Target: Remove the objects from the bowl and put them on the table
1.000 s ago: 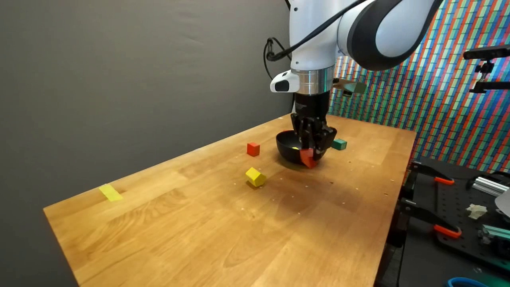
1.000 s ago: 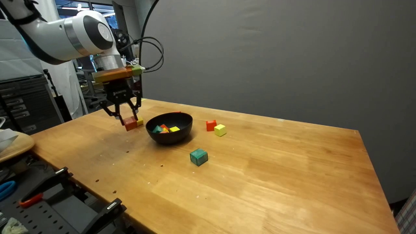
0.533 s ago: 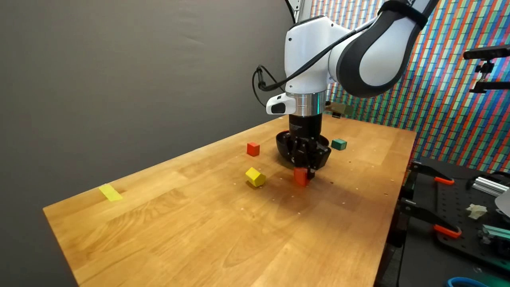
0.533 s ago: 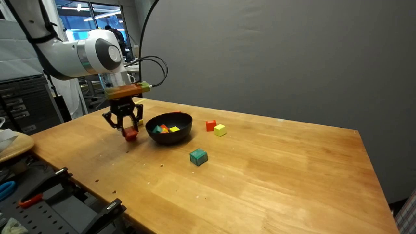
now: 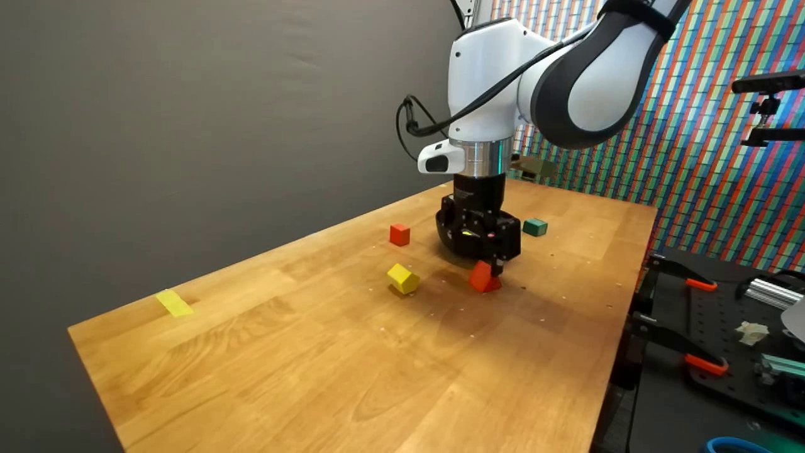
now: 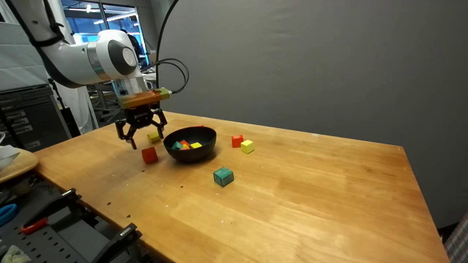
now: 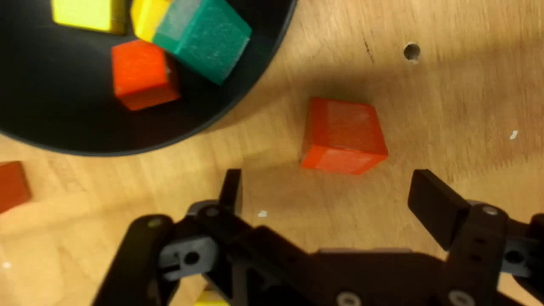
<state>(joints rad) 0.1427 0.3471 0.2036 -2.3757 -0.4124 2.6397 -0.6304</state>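
Note:
My gripper (image 7: 326, 182) stands open, its fingers wide apart with nothing between them. On the table (image 6: 310, 204) just below it lies a red block (image 7: 346, 131), apart from both fingertips. Beside it is the black bowl (image 6: 190, 157), which holds a green block (image 7: 212, 42), a red block (image 7: 142, 72) and yellow pieces (image 7: 85, 12). My gripper covers much of the bowl in an exterior view. Elsewhere on the table lie a green block (image 6: 223, 176), a red block (image 6: 237, 141) touching or close to a yellow block (image 6: 247, 146), and another yellow block (image 6: 153, 137) behind my gripper.
Another red block (image 5: 400, 235) lies near the wall-side edge. A flat yellow tape mark (image 5: 175, 303) sticks to the table's wall-side edge. Black clamps (image 6: 117, 243) grip the table edge. A grey wall (image 5: 220, 126) runs along the long side.
My gripper came down beside the bowl with the red block, let it go onto the table, and now stands open slightly higher. The other blocks and the bowl have not moved.

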